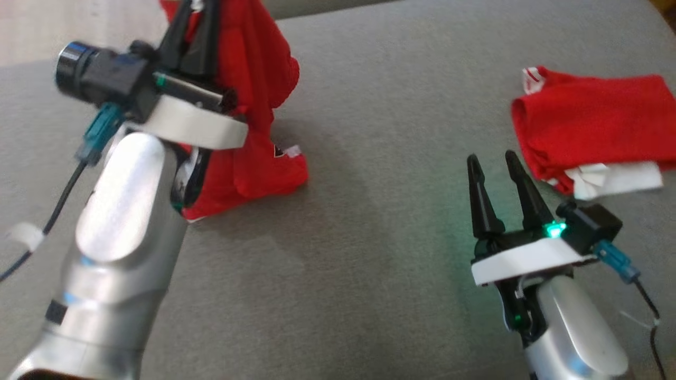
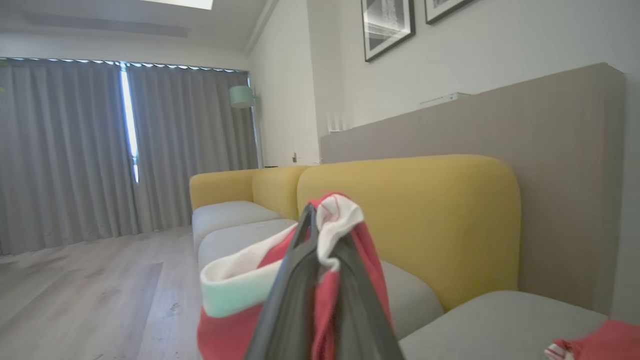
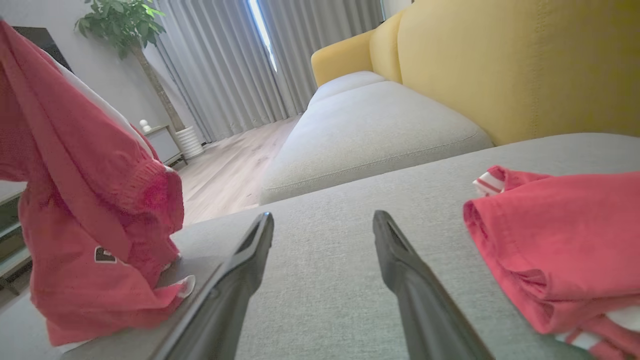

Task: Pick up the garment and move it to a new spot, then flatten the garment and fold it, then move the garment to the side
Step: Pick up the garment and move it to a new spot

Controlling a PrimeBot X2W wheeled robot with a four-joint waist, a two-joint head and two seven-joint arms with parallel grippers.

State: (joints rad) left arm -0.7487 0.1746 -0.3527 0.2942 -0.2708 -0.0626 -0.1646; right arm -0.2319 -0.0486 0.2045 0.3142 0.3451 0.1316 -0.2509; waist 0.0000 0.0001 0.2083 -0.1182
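My left gripper [image 1: 196,8] is shut on a red garment [image 1: 253,79] with white trim, holding it up at the far left of the grey cushion. In the left wrist view the cloth [image 2: 230,290] bunches between and over the closed fingers [image 2: 300,280]. The garment hangs down and its lower end rests crumpled on the cushion, as the right wrist view shows [image 3: 90,210]. My right gripper [image 1: 491,158] stands open low over the cushion's right half, nothing between its fingers [image 3: 240,270].
A second red garment [image 1: 591,126] lies folded at the right, close beside my right gripper; it also shows in the wrist views [image 3: 560,240] [image 2: 605,340]. The grey cushion [image 1: 369,211] stretches between the arms. A yellow sofa back [image 3: 500,65] rises behind, and wood floor [image 2: 80,295] lies left.
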